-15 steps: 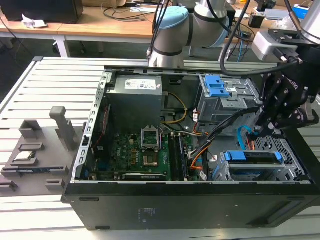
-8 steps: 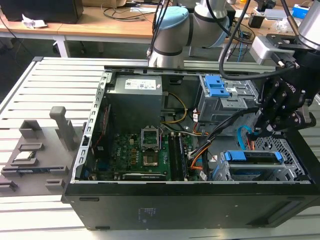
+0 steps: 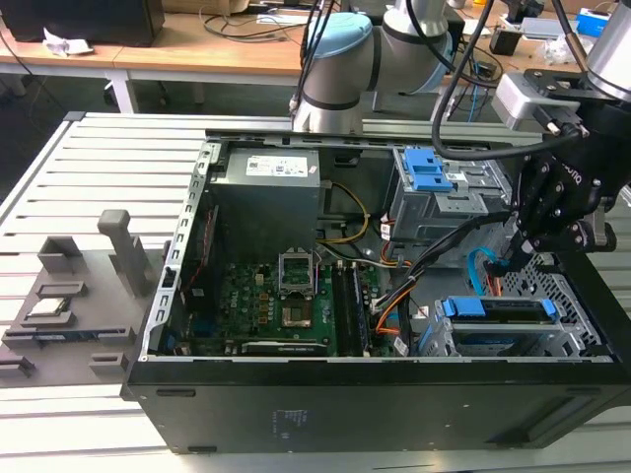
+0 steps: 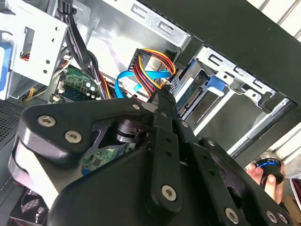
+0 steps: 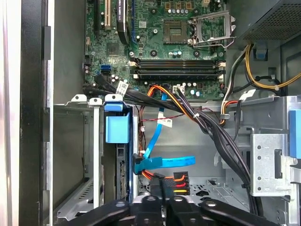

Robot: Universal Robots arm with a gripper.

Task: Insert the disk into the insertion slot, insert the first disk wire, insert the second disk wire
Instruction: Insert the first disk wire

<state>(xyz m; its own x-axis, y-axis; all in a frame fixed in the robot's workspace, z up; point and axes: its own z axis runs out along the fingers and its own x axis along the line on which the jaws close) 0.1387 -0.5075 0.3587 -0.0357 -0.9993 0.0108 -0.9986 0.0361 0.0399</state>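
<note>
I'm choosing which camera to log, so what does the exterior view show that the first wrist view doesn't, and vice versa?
Exterior view: the grey slatted table and the arm's pale blue joint. First wrist view: the flat blue cable's connector at the end of the silver disk in its blue carrier, and the gripper, jaws shut on the black plug with coloured wires. Both: the green motherboard and that disk in the low grey cage.

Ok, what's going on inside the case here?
The disk sits in its low grey cage. A blue flat cable looks plugged into the disk's back edge. The gripper is shut on a black plug with red, orange and yellow wires, holding it close to that edge.
</note>
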